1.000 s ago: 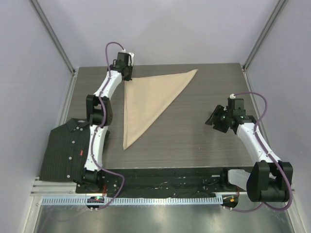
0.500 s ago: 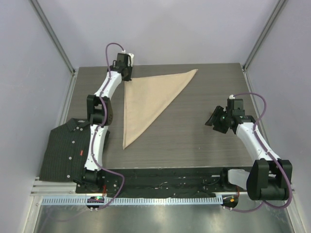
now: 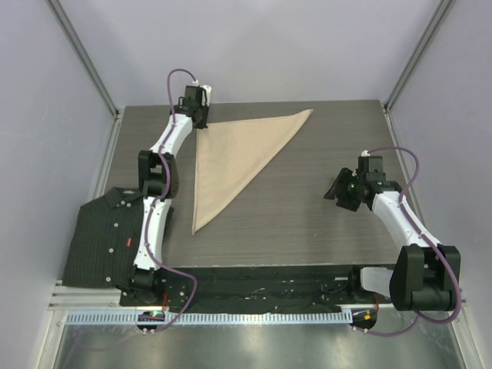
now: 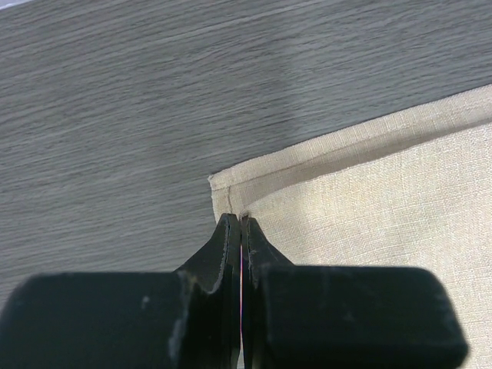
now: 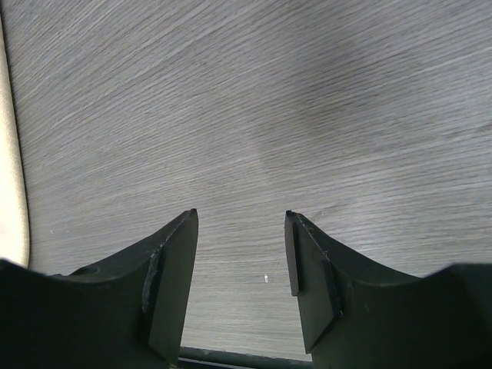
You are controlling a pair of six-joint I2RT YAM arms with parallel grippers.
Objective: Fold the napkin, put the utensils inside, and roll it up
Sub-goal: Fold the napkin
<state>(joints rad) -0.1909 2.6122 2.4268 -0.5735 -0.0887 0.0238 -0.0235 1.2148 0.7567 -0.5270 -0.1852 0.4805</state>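
Note:
The beige napkin (image 3: 231,157) lies folded into a triangle on the dark wood table (image 3: 307,223), one point at the far right and one toward the near left. My left gripper (image 3: 201,126) is at its far-left corner, shut, its tips pinching the hemmed corner of the napkin (image 4: 369,200) in the left wrist view, where the left gripper (image 4: 237,220) shows a small pucker of cloth at its tips. Over bare table to the right, my right gripper (image 3: 333,192) stands open and empty; the right gripper (image 5: 240,217) sees the napkin's edge (image 5: 11,154) at far left. The utensils are out of view.
A dark ribbed button shirt (image 3: 104,238) lies folded at the table's near-left edge beside the left arm's base. Grey walls and metal posts (image 3: 84,61) bound the table on both sides.
The right gripper has lowered slightly. The napkin's near point has shifted a little leftward. The left gripper stays shut at the corner.

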